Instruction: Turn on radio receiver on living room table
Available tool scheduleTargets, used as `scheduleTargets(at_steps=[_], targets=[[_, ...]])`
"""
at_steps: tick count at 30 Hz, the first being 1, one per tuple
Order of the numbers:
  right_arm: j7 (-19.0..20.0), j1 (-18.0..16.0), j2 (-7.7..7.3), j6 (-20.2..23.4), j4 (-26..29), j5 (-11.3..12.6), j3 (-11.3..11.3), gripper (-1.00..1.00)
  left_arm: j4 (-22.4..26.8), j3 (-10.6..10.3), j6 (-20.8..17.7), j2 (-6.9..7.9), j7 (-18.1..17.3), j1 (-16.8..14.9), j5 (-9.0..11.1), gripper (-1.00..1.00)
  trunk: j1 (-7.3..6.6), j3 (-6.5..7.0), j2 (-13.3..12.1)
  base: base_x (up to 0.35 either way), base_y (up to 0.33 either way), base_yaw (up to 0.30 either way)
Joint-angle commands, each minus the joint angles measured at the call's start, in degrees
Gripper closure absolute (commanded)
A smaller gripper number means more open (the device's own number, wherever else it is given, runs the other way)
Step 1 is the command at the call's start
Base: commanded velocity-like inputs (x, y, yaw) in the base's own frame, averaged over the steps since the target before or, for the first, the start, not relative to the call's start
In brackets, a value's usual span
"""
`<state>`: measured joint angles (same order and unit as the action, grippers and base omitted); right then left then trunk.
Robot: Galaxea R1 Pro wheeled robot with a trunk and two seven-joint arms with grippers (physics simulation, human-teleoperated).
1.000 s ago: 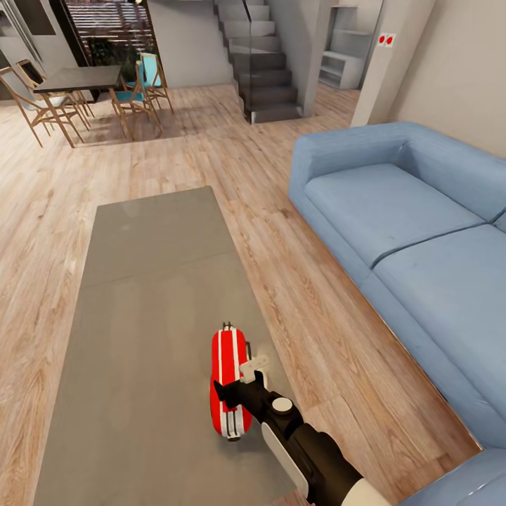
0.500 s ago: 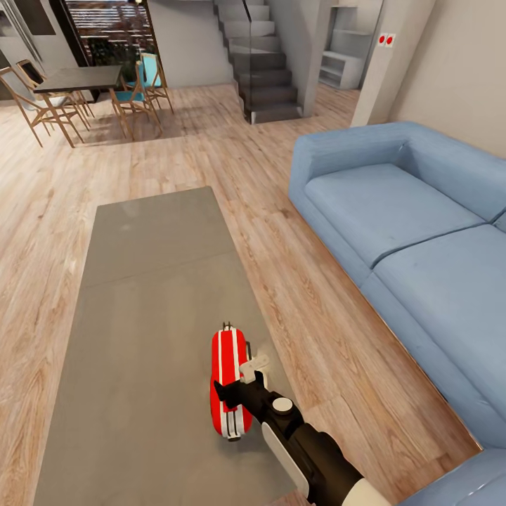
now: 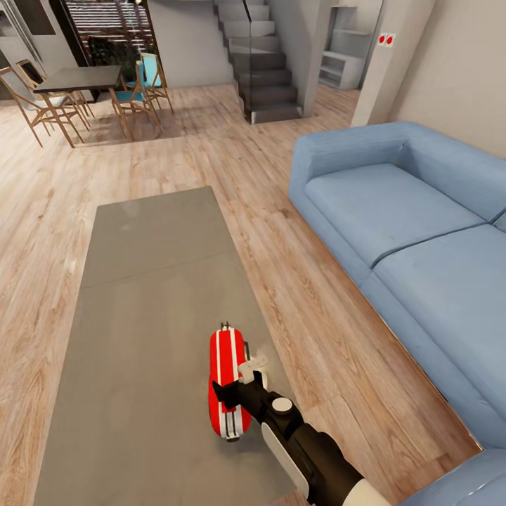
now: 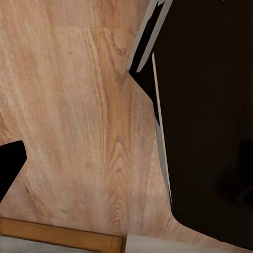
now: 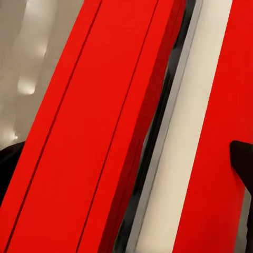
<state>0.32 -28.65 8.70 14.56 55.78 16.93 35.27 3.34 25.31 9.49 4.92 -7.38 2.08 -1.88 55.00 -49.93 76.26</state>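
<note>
The bright-red radio receiver [image 3: 226, 365] with white stripes lies near the front right edge of the grey-taupe coffee table [image 3: 147, 281]. My right gripper [image 3: 235, 381] is down on its near half, open, with one finger on each side of the body. In the right wrist view the radio's red shell [image 5: 100, 132] and a white stripe are very close, and dark fingertips [image 5: 243, 164] stand at both edges of the picture. The dial is hidden. My left gripper [image 4: 126, 168] hangs over the wood floor with one fingertip [image 4: 10, 163] at the picture's edge, looking open.
A light-blue sectional sofa [image 3: 407, 232] runs along the table's right side, with a strip of plank floor [image 3: 309, 302] between them. Far back are a dark dining table with wooden chairs [image 3: 77, 81] and a grey staircase [image 3: 260, 70].
The radio and my right gripper have shifted very slightly to the left on the table. Nothing else has moved.
</note>
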Motion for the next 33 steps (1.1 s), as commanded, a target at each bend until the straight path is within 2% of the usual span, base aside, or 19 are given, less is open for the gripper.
scheduleTargets(at_steps=[1,5,9,15,19,21,28,33], targets=[[0.2,0.0,-0.03,0.01,0.26,0.03,0.03,1.0,0.0,0.0,0.0,0.0,0.0,-0.01,0.01,-1.0,0.0,0.0,0.0,0.0,0.0,0.0],[3.25,0.0,-0.24,0.12,0.96,0.03,0.01,1.0,0.0,0.0,0.0,0.0,0.0,0.01,-0.01,-1.0,0.0,0.0,0.0,0.0,0.0,0.0],[8.12,0.0,-0.26,0.25,1.42,0.08,-0.14,1.0,0.0,0.0,0.0,0.04,0.0,0.0,0.01,-1.0,0.0,0.0,0.0,0.0,0.0,0.0],[10.16,0.02,-0.19,0.29,1.93,0.2,-0.28,1.0,0.0,0.0,0.0,0.02,0.0,-0.01,-0.02,-1.0,0.0,0.0,0.0,0.0,0.0,0.0],[14.19,0.06,-0.3,0.32,2.81,0.25,-0.45,1.0,0.0,0.0,0.0,0.0,0.0,0.01,0.01,-1.0,0.0,0.0,0.0,0.0,0.0,0.0],[16.14,0.08,-0.33,0.35,2.99,0.28,-0.85,1.0,0.0,0.0,0.0,0.0,0.0,0.0,-0.01,-1.0,0.0,0.0,0.0,0.0,0.0,0.0],[18.94,0.09,-0.31,0.38,3.06,0.3,-2.87,1.0,0.0,0.0,0.0,0.08,0.0,0.02,-0.05,-1.0,0.0,0.0,0.0,0.0,0.0,0.0],[25.28,0.16,-0.34,0.46,3.03,0.36,-4.6,1.0,0.0,-0.05,0.0,0.09,-0.03,0.01,-0.03,-1.0,0.0,0.0,0.0,0.0,0.0,0.0]])
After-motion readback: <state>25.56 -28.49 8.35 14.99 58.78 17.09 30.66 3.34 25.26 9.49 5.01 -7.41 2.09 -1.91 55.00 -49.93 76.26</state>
